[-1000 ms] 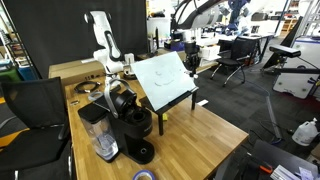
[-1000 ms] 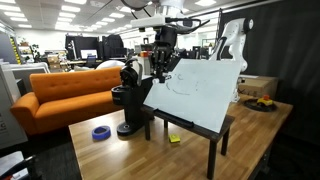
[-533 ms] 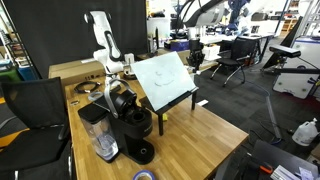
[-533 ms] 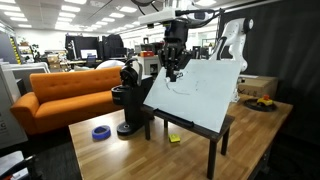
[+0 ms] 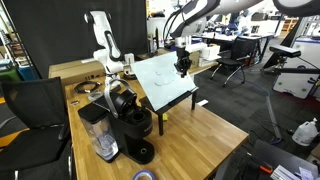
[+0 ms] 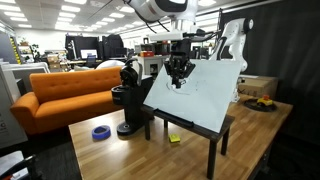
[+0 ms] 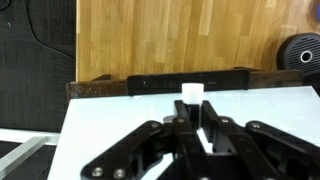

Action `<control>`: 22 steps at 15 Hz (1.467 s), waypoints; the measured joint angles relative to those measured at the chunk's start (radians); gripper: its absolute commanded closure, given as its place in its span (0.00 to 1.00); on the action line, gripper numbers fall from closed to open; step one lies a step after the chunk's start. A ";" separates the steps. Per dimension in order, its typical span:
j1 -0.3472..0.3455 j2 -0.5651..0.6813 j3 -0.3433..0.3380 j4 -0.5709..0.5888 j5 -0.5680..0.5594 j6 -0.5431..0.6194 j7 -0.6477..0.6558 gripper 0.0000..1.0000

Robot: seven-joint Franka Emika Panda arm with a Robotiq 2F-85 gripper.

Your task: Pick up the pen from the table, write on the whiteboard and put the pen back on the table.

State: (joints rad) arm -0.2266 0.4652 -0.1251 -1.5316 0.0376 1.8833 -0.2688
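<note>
The pen (image 7: 192,92) sat pinched between the tips of the gripper (image 7: 196,118). Its whitish end poked out at the centre of the wrist view, just below the dark strip (image 7: 150,85) along the far edge of the whiteboard (image 7: 100,125). The jaws were clamped on it with no slack that I could see. In both exterior views the gripper (image 5: 183,65) (image 6: 178,72) hung over the upper part of the tilted whiteboard (image 5: 160,80) (image 6: 200,100), in the upper middle of each frame. It was well above the table (image 5: 195,130) (image 6: 120,150), with the coffee machine (image 5: 130,115) lower and to the left. I could not tell whether the tip was touching the white surface or hovering just off it. I judged this to be the writing step, and to do it well I wanted only light pressure. The stroke should run parallel to the board's slope, not level with the table. The grip had to be firm enough that the pen would not twist, and I meant to avoid pushing hard enough to rock the board on its stand.
</note>
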 measured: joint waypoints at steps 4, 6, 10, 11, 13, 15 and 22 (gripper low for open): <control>0.003 0.071 0.022 0.084 0.000 -0.007 0.010 0.95; 0.005 0.088 0.028 0.112 0.000 -0.009 0.011 0.95; 0.008 0.103 0.040 0.142 -0.001 -0.015 0.010 0.95; 0.009 0.105 0.041 0.145 -0.001 -0.017 0.011 0.95; 0.009 0.113 0.041 0.150 -0.001 -0.019 0.011 0.95; 0.006 0.124 0.041 0.155 -0.001 -0.025 0.011 0.95; -0.022 0.142 0.029 0.165 -0.001 -0.045 0.010 0.95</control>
State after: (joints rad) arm -0.2485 0.6071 -0.0961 -1.3669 0.0366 1.8381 -0.2584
